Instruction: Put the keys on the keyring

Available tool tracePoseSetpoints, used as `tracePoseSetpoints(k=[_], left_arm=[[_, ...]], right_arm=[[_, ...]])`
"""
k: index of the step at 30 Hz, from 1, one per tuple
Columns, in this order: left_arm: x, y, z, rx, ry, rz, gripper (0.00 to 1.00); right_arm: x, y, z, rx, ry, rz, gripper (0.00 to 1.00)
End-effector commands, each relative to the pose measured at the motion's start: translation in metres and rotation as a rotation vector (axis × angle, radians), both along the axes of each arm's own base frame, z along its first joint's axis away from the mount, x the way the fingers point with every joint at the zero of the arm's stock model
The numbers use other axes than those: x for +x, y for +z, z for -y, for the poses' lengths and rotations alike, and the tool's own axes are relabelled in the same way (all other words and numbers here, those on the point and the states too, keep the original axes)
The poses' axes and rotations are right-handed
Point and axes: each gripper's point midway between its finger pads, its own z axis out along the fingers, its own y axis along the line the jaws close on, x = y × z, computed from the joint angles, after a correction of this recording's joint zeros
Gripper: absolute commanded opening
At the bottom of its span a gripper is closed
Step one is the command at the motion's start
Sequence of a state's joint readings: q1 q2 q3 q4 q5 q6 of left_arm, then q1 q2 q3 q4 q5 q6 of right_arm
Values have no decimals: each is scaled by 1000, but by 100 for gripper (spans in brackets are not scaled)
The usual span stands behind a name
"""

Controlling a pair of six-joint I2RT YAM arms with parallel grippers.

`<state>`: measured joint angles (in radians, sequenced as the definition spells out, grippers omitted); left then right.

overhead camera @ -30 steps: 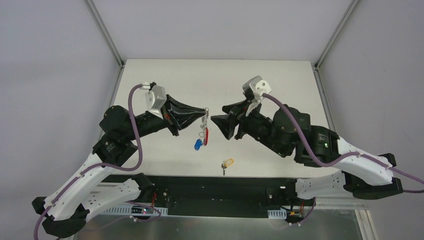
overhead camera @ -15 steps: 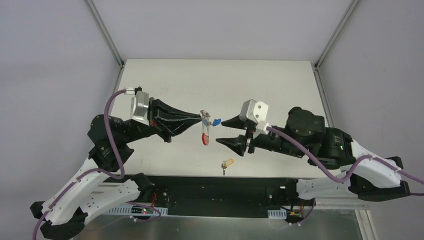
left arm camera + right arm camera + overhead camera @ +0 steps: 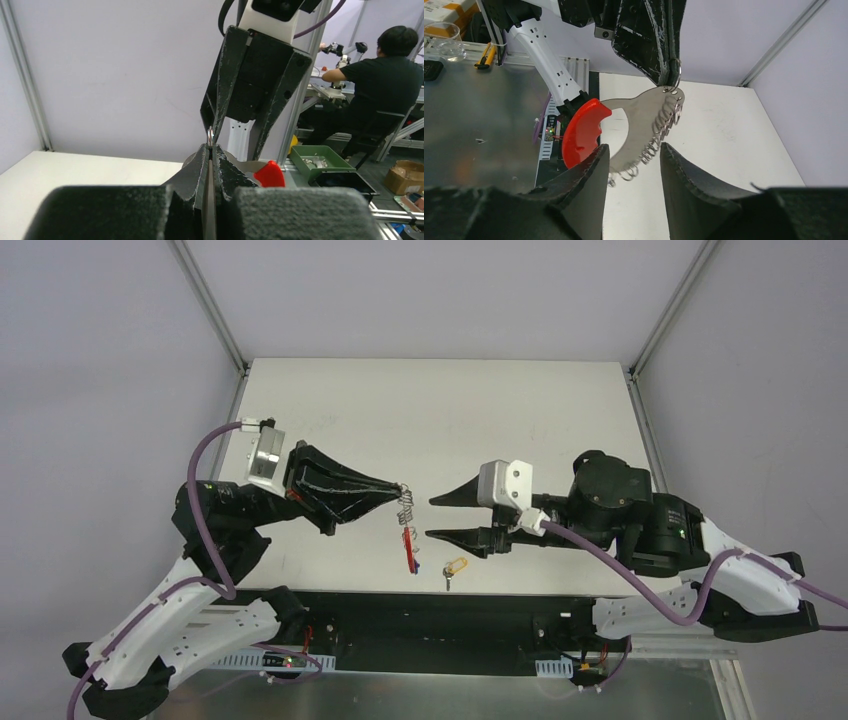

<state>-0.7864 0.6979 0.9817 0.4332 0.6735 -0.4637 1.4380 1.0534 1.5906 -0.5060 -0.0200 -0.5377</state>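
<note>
My left gripper (image 3: 403,488) is shut on the thin silver ring of the keyring (image 3: 406,525). Its chain and red strap (image 3: 408,548) hang below the fingertips, above the table. In the left wrist view the ring (image 3: 210,135) pokes out of the closed gripper (image 3: 210,148), with the red strap (image 3: 270,175) to the right. My right gripper (image 3: 436,517) faces it, open and holding nothing. In the right wrist view the chain (image 3: 659,132) and red strap (image 3: 581,131) dangle just beyond the right gripper (image 3: 632,147). The key (image 3: 455,568), with its yellow head, lies on the table near the front edge.
The white table (image 3: 520,410) ends at a black rail (image 3: 430,605) by the arm bases. Aluminium frame posts (image 3: 212,310) stand at the back corners. Outside the cell, the left wrist view shows a green bin (image 3: 322,160) and a seated person (image 3: 385,85).
The left gripper drew back left and the keyring swung down to hang straight. The right gripper turned, moved toward the front edge, and its fingers narrowed slightly.
</note>
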Motion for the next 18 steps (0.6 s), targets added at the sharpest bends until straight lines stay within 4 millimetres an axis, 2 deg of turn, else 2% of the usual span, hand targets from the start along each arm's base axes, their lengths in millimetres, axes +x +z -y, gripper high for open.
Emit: tracePoseSetpoints(k=[1, 8, 18], left_arm=[[-24, 22, -12, -84, -65, 66, 0], [-29, 21, -13, -89, -95, 64, 0], [-34, 20, -15, -94, -114, 66, 0]], right_arm=[[-7, 41, -2, 129, 41, 34, 43], [-6, 55, -11, 149, 43, 33, 35], [-5, 59, -25, 148, 52, 17, 32]])
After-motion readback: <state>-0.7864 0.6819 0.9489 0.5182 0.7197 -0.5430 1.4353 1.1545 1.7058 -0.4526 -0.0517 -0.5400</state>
